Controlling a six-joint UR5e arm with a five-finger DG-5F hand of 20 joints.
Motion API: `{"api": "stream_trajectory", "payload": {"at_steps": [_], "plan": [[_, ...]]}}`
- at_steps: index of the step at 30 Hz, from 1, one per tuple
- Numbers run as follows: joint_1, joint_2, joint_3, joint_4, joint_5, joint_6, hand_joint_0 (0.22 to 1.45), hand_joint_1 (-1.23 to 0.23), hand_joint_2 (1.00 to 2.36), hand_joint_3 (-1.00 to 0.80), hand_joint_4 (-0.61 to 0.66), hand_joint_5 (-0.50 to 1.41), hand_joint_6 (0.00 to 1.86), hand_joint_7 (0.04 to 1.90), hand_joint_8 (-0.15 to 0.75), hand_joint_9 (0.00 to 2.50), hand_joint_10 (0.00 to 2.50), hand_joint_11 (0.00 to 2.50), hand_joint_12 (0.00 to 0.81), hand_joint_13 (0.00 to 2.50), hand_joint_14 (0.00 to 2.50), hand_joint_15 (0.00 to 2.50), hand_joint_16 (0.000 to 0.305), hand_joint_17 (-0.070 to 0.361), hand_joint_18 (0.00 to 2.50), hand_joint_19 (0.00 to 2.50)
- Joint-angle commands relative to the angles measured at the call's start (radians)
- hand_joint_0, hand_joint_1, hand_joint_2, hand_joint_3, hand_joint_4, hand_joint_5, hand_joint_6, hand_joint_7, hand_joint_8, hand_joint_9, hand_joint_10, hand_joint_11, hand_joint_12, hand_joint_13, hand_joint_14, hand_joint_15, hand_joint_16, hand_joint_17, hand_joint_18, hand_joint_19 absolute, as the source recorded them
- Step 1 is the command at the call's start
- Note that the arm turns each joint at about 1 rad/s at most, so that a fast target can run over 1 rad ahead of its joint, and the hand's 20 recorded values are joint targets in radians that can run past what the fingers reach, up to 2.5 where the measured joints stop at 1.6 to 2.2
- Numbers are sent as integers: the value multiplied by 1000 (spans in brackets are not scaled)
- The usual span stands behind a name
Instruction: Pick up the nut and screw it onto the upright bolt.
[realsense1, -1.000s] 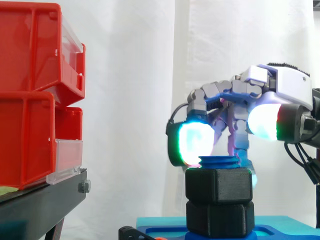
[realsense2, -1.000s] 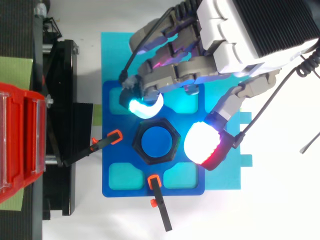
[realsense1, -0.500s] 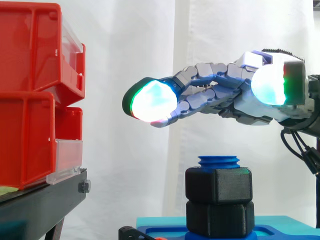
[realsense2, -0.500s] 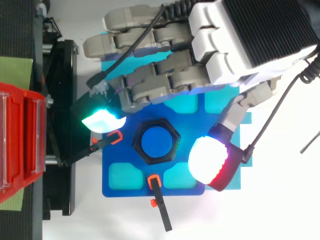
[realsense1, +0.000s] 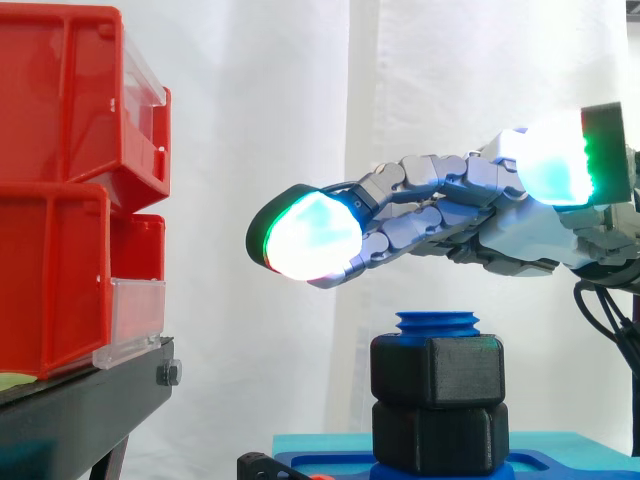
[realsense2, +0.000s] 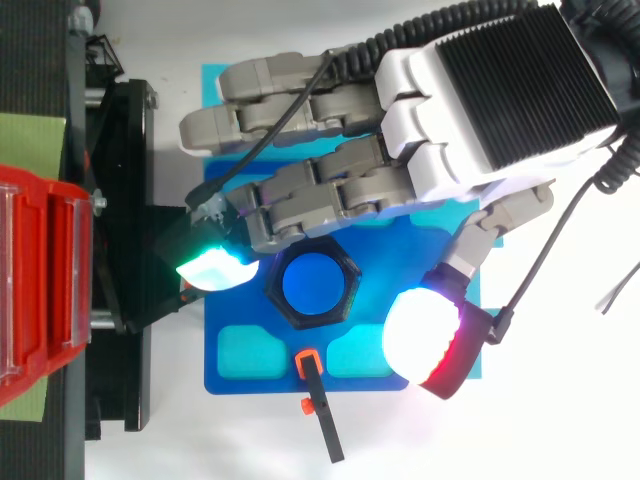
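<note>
While the hand (realsense1: 450, 215) hangs at 12 o'clock over the bolt (realsense1: 437, 322), clear of it, the fingers (realsense1: 305, 237) lie straight and close side by side, holding nothing. Top view: palm at 1 o'clock of the bolt, fingers reaching toward 9 o'clock, thumb pad (realsense2: 422, 335) held apart at 4 o'clock. The black nut (realsense1: 437, 370) sits on the upright blue bolt, threads showing above it, touching a second black nut (realsense1: 440, 437) beneath. Bolt stands mid blue plate (realsense2: 225, 310). Red bins (realsense1: 60, 200) at 9 o'clock.

Free gap between hand (realsense1: 500, 225) and bolt (realsense1: 437, 322) (red bins (realsense1: 70, 190) well left).
</note>
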Motion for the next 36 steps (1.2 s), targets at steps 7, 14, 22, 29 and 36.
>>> {"api": "stream_trajectory", "payload": {"at_steps": [7,14,22,29,36], "plan": [[0,0,0,-15,0,-1,466,-87,1000,-500,174,18,503,832,47,526,0,0,230,38,0,0,36,81,0,0],[-3,1,-1,-12,0,2,469,-88,1000,-500,176,6,503,777,43,496,0,0,227,14,0,0,35,78,0,0],[2,0,-8,13,-1,-7,471,-103,1000,-500,180,3,503,768,43,509,0,0,227,15,0,0,35,78,0,0],[14,0,-98,180,22,3,473,-128,1000,-500,176,2,503,769,50,546,0,0,231,60,0,0,34,77,0,0],[16,0,-100,157,28,7,473,-130,1000,-500,170,-8,503,757,54,542,0,0,234,63,0,0,34,76,0,0]]}}
